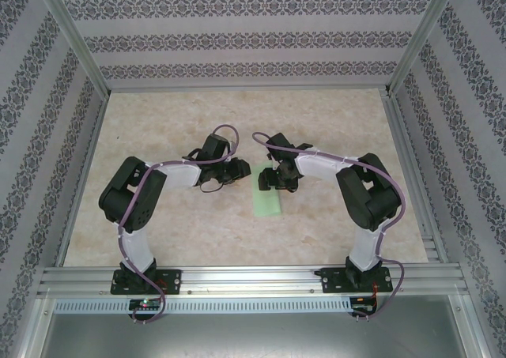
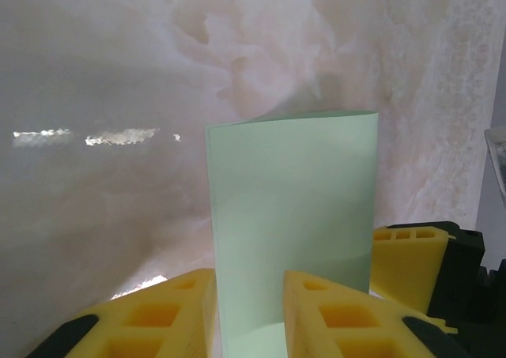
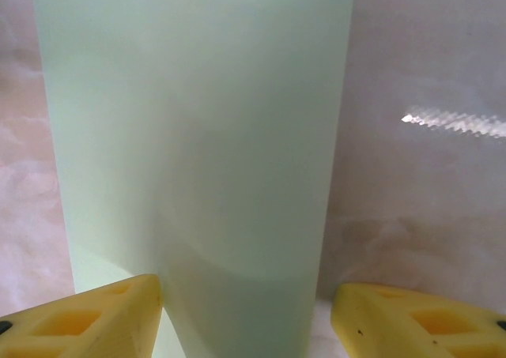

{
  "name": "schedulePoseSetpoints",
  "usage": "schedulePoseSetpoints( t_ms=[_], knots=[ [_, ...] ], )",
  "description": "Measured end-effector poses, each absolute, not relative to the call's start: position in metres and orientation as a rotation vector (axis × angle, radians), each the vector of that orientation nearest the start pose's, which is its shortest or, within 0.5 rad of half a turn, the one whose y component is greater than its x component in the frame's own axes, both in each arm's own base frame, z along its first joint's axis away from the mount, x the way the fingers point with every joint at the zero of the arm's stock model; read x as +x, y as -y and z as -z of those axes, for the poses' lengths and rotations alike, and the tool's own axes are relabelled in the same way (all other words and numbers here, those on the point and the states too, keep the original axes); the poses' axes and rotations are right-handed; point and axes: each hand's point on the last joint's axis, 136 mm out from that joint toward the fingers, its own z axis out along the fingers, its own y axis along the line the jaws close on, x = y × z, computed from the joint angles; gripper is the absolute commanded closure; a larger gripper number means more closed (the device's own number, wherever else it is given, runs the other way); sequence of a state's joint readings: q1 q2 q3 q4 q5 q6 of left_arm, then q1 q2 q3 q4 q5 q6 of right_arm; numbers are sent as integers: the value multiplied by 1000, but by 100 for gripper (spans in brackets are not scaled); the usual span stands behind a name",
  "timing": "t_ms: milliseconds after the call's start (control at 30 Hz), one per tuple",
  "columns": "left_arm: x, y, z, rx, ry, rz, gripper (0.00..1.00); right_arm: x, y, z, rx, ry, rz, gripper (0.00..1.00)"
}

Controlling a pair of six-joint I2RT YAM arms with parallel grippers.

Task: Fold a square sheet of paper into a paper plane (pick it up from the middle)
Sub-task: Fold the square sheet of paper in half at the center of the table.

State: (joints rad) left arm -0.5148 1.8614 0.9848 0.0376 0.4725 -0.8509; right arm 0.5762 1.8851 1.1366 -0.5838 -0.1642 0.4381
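The square sheet of paper (image 1: 266, 200) lies on the table, folded into a pale green upright strip between my two arms. My left gripper (image 1: 243, 171) reaches its far end from the left. In the left wrist view the paper (image 2: 292, 200) runs up between and behind the yellow fingers (image 2: 166, 310), and the left gripper (image 2: 249, 303) has its jaws narrowly apart, not pinching it. My right gripper (image 1: 273, 178) comes in from the right. In the right wrist view the right gripper (image 3: 245, 303) stands open with one finger over the strip (image 3: 198, 137) and the other beyond its edge.
The marbled beige table top (image 1: 198, 224) lies all round the paper. Patterned walls and aluminium posts (image 1: 75, 38) frame it. A metal rail (image 1: 253, 279) with both arm bases runs along the near edge. A yellow finger of the right gripper (image 2: 407, 259) sits close beside the left one.
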Motion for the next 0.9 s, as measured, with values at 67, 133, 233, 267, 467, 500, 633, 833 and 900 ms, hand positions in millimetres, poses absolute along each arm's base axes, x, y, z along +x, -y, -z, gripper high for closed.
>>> schedulePoseSetpoints(
  t_ms=[67, 133, 233, 267, 467, 500, 633, 833, 900],
  knots=[
    [353, 293, -49, -190, -2638, 1140, 74, 303, -230, -5, -235, -2980, -385, 36],
    [352, 296, -50, -179, -2640, 1152, 76, 303, -230, -4, -234, -2982, -383, 36],
    [350, 299, -48, -171, -2649, 1160, 79, 303, -230, -5, -235, -2985, -380, 36],
    [350, 299, -47, -170, -2651, 1161, 80, 303, -230, -4, -237, -2985, -375, 36],
    [349, 304, -42, -161, -2669, 1175, 87, 303, -229, -3, -239, -2989, -356, 36],
    [349, 305, -41, -160, -2671, 1177, 88, 303, -230, -3, -240, -2990, -355, 36],
    [351, 306, -40, -159, -2674, 1180, 90, 303, -230, -3, -238, -2993, -353, 36],
    [350, 311, -42, -142, -2669, 1188, 91, 303, -230, -3, -223, -2996, -354, 35],
    [350, 312, -42, -140, -2670, 1188, 92, 303, -230, -3, -222, -2996, -355, 35]
  ],
)
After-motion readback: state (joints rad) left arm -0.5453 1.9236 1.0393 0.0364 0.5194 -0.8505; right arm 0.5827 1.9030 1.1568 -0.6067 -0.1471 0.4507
